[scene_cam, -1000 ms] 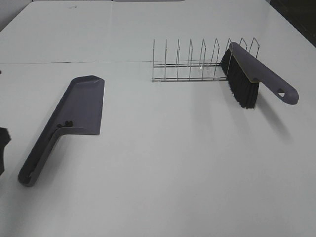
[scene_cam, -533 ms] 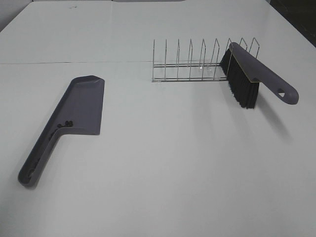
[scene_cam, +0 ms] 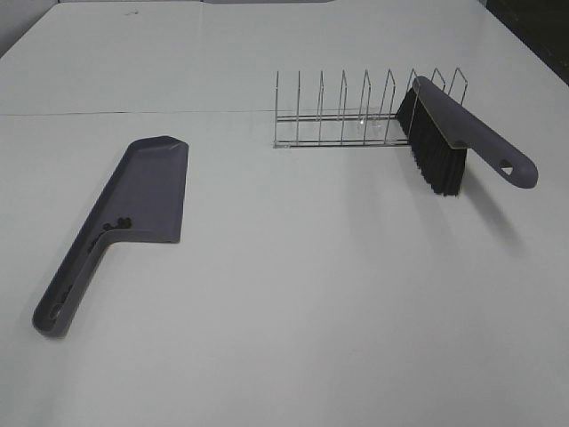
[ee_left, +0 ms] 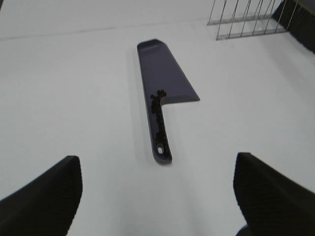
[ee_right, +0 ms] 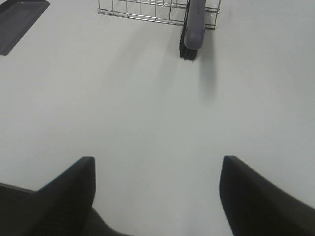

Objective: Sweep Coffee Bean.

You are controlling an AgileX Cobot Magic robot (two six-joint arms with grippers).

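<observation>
A dark grey dustpan lies on the white table at the left, also in the left wrist view. Several coffee beans sit inside it at the root of the handle and along the handle channel. A grey brush with black bristles rests on the right end of a wire rack; it also shows in the right wrist view. My left gripper is open and empty, back from the dustpan handle. My right gripper is open and empty, back from the brush.
The wire rack stands at the back centre-right. A seam runs across the table behind the dustpan. Dark floor shows past the table's far right corner.
My left gripper has drawn back out of the exterior view at the left edge. The dustpan, beans and brush have not moved.
</observation>
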